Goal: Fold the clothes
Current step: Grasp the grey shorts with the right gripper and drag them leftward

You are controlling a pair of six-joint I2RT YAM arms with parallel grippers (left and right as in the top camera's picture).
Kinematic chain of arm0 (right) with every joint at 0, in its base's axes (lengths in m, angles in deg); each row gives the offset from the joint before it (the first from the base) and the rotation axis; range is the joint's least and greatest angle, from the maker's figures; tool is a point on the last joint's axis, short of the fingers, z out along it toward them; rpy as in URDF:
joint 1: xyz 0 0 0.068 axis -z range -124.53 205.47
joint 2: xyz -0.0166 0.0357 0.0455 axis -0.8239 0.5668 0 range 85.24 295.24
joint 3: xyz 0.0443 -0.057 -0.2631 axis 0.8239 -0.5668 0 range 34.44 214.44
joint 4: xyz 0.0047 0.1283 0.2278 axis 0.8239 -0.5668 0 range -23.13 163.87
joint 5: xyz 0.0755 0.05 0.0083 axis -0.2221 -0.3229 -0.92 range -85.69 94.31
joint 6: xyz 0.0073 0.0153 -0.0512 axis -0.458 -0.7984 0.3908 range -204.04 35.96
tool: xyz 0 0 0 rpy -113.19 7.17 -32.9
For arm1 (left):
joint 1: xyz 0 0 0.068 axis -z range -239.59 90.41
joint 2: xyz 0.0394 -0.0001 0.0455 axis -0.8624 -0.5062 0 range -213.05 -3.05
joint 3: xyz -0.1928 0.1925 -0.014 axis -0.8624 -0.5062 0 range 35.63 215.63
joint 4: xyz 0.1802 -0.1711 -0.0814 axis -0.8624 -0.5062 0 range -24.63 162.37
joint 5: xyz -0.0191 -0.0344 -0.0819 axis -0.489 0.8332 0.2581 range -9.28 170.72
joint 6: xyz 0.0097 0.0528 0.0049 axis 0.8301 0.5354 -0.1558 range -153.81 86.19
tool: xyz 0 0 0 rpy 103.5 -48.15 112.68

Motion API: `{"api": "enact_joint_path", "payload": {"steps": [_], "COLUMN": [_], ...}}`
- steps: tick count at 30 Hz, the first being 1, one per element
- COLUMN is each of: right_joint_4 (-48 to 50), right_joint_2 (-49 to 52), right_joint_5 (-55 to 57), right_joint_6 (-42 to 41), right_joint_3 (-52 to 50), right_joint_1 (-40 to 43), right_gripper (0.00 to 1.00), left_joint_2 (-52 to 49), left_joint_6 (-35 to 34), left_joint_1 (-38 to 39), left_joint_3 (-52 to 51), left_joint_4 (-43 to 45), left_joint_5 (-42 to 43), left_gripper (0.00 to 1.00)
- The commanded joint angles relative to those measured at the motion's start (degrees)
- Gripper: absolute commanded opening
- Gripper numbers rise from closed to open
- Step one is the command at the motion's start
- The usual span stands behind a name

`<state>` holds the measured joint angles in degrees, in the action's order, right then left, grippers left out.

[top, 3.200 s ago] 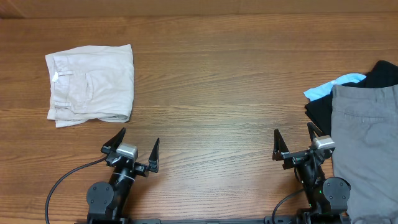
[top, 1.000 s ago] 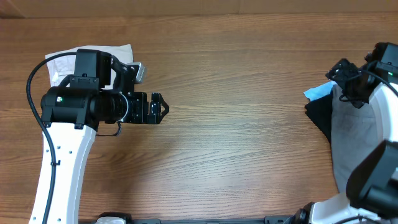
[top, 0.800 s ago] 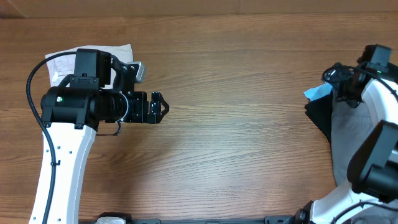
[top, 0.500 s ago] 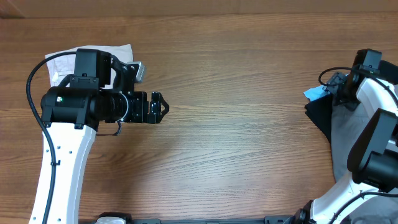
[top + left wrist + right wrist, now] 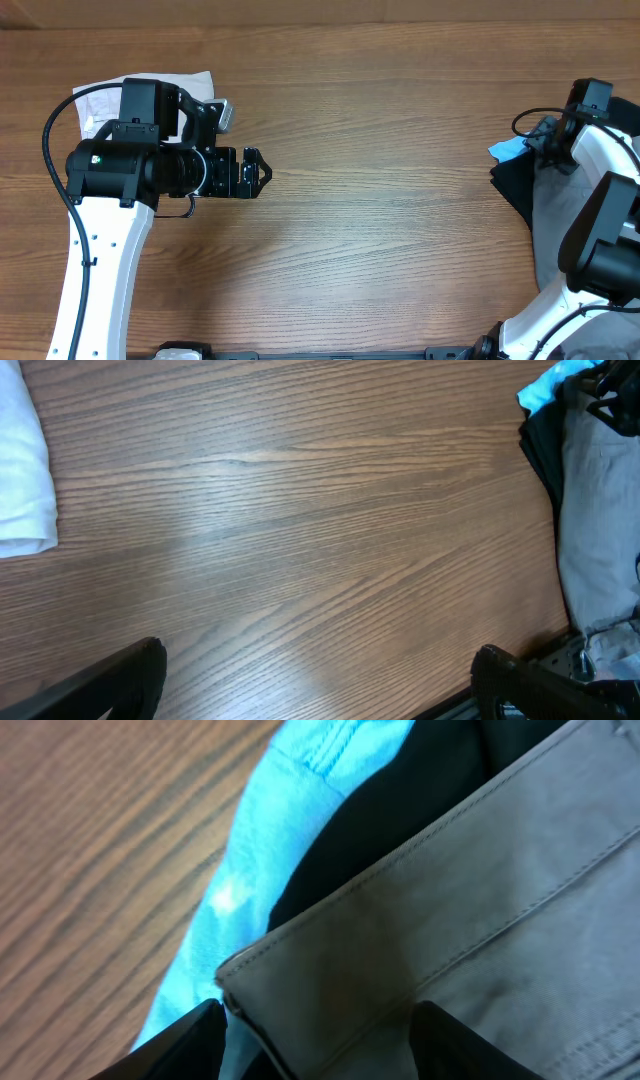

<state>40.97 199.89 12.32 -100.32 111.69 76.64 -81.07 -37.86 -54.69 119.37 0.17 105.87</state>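
Grey shorts [image 5: 560, 215] lie at the table's right edge on top of a black garment [image 5: 512, 180] and a light-blue garment [image 5: 510, 148]. My right gripper [image 5: 556, 148] is open and low over the grey shorts' top left corner; in the right wrist view its fingers [image 5: 315, 1045] straddle the grey waistband corner [image 5: 330, 970], with the light-blue [image 5: 250, 870] and black [image 5: 400, 800] fabric beside it. Folded cream shorts [image 5: 150, 82] lie at the far left, mostly hidden under my left arm. My left gripper [image 5: 258, 172] is open and empty over bare wood.
The wooden table [image 5: 380, 150] stretches between the two piles. In the left wrist view the cream fabric's edge [image 5: 25, 480] shows at the left and the grey shorts [image 5: 600, 510] at the right. The arm bases sit at the front edge.
Both arms moved from their rest at the front edge. In the last second my right gripper dropped lower onto the grey shorts' corner; the left arm stayed still.
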Motion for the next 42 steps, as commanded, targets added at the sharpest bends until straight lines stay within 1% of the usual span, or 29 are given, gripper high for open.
{"api": "enact_joint_path", "payload": {"steps": [1,3,5,7,8,9,10,11,14,21,22,23,24,26,27,32,35,39,42], "right_joint_4": [0.33,0.28,0.28,0.26,0.26,0.22,0.00,-0.24,-0.85,-3.67,-3.85,-3.89,-3.89,-3.82,-3.82,-3.87,-4.07,-5.22,-6.75], "right_joint_2": [2.36,2.99,3.45,3.58,3.56,3.54,3.37,3.26,2.27,-3.32,-4.46,-5.70,-6.93,-9.88,-11.13,-18.67,-21.99,-24.35,-24.41], "right_joint_5": [1.46,2.08,2.36,4.24,5.33,5.79,6.08,6.05,5.90,4.79,4.70,4.33,3.74,1.11,-0.35,-12.63,-18.12,-21.68,-21.62], "right_joint_6": [0.24,0.68,2.47,2.99,2.97,2.99,2.97,2.80,2.80,2.73,2.56,2.58,2.56,2.56,2.56,2.58,2.58,2.58,2.60], "right_joint_3": [1.46,1.46,1.46,1.46,1.49,1.55,1.75,2.01,3.19,6.56,6.73,6.78,6.78,6.78,6.78,6.78,6.78,6.78,6.78], "right_joint_1": [-0.26,-0.26,-0.26,-0.26,-0.26,-0.26,-0.26,-0.26,-0.26,-0.26,-0.26,-0.26,-0.26,-0.26,-0.26,-0.61,-2.10,-7.52,-14.27], "right_gripper": [0.63,0.66,0.66,0.63,0.57,0.45,0.36,0.33,0.32,0.32,0.29,0.24,0.17,0.06,0.04,0.04,0.04,0.04,0.04], "left_joint_2": [-0.42,-0.42,-0.42,-0.42,-0.42,-0.42,-0.42,-0.42,-0.42,-0.42,-0.42,-0.42,-0.42,-0.42,-0.42,-0.42,-0.42,-0.28,-0.28], "left_joint_6": [0.63,0.63,0.63,0.63,0.63,0.63,0.63,0.63,0.63,0.66,0.66,0.66,0.66,0.66,0.66,0.63,0.66,0.92,1.42], "left_joint_1": [0.28,0.28,0.28,0.28,0.28,0.28,0.28,0.28,0.28,0.28,0.28,0.28,0.28,0.28,0.28,0.28,0.28,-0.15,-1.14], "left_joint_3": [1.70,1.70,1.70,1.70,1.70,1.70,1.70,1.70,1.70,1.70,1.70,1.70,1.70,1.70,1.70,1.70,1.70,2.03,3.30], "left_joint_4": [0.20,0.22,0.24,0.24,0.24,0.24,0.22,0.24,0.24,0.24,0.26,0.26,0.24,0.22,0.20,0.22,-0.15,-2.27,-3.78], "left_joint_5": [1.33,1.31,1.31,1.31,1.31,1.31,1.31,1.31,1.31,1.31,1.31,1.31,1.31,1.31,1.33,1.49,1.55,1.49,1.44], "left_gripper": [1.00,1.00,1.00,1.00,1.00,1.00,1.00,1.00,1.00,1.00,1.00,1.00,1.00,1.00,1.00,1.00,1.00,1.00,1.00]}}
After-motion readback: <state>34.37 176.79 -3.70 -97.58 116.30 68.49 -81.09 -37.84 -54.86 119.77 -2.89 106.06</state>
